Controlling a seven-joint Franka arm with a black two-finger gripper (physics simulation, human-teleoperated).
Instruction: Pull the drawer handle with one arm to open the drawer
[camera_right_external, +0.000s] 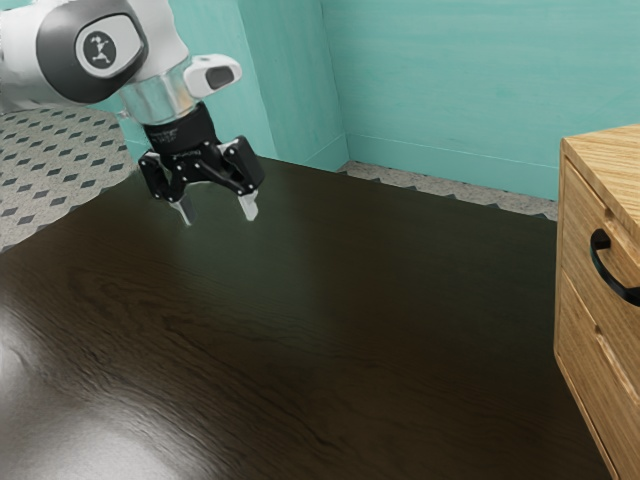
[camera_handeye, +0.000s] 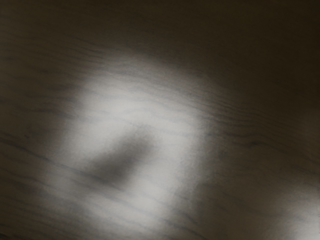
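Observation:
A light wooden drawer cabinet (camera_right_external: 600, 330) stands at the exterior view's right edge on the dark table. Its upper drawer front carries a black curved handle (camera_right_external: 608, 268); the drawer sits flush with the cabinet front. My gripper (camera_right_external: 216, 212) hangs at the upper left of the exterior view, well above the table and far from the handle. Its fingers are spread apart with nothing between them. The wrist view looks down on bare dark wood (camera_handeye: 160, 120) with a pale light patch and a soft shadow.
The dark wooden tabletop (camera_right_external: 300, 340) stretches wide between the gripper and the cabinet. Teal walls (camera_right_external: 450, 70) rise behind it, and a patterned tile floor (camera_right_external: 50, 160) shows at the exterior view's left.

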